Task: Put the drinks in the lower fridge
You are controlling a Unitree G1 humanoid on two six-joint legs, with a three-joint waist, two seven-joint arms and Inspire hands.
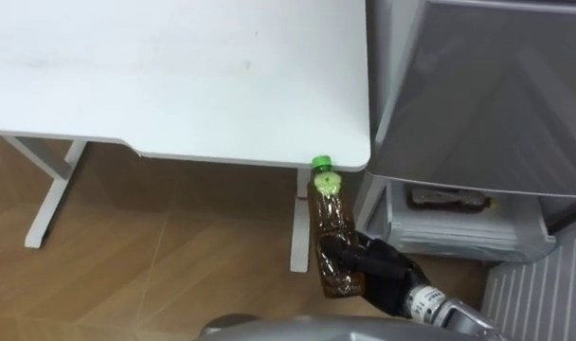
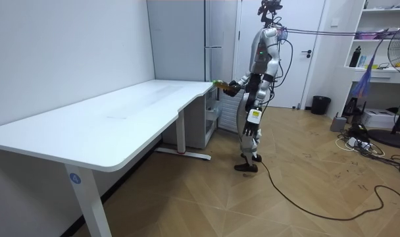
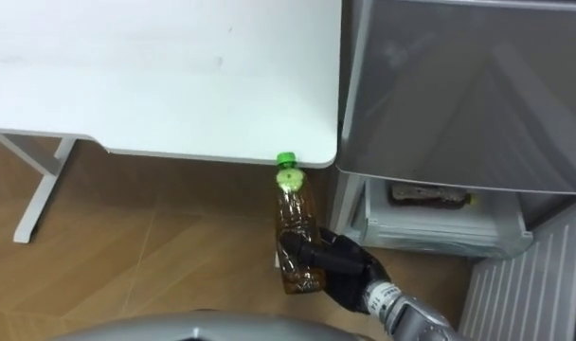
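Note:
A clear bottle of brown tea with a green cap is held nearly level in my right hand, whose dark fingers curl round its lower half. I hold it below the white table's near right corner, just left of the fridge. The grey fridge fills the right side, and its lower drawer is pulled open. Another brown drink lies on its side in that drawer. In the room view I stand before the fridge with the bottle held out, and my left hand hangs at my side.
The white table reaches from the left up to the fridge, with its white leg right behind the bottle. A ribbed white fridge door panel stands at the lower right. Wooden floor lies below.

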